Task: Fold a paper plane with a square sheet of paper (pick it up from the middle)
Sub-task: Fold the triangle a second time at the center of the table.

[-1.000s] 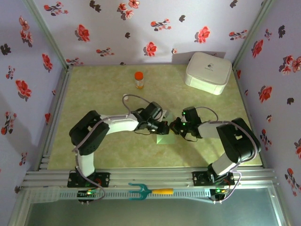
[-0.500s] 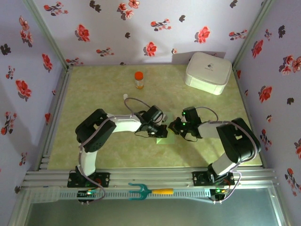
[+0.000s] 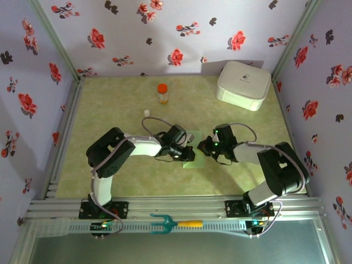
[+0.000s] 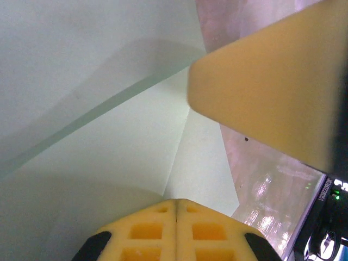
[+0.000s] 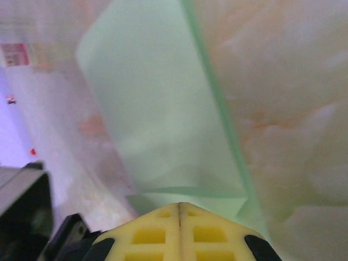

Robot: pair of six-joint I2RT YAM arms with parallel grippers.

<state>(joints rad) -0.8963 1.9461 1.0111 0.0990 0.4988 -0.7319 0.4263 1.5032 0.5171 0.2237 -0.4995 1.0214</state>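
Mint-green and creased, the square sheet of paper lies on the worktop, under and just ahead of the left gripper and right gripper. Both grippers are fully closed, pads together. Whether either pinches the paper is unclear.

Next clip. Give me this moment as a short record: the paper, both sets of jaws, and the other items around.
paper: square sheet of paper, pale green, creased and partly folded, not yet a plane
left gripper: jaws shut, tips at a crease in the paper
right gripper: jaws shut, tips on the paper
pinched or only pressed: cannot tell
other items: white box, far right corner; small orange bottle, far centre; teal fork tool, at the near edge
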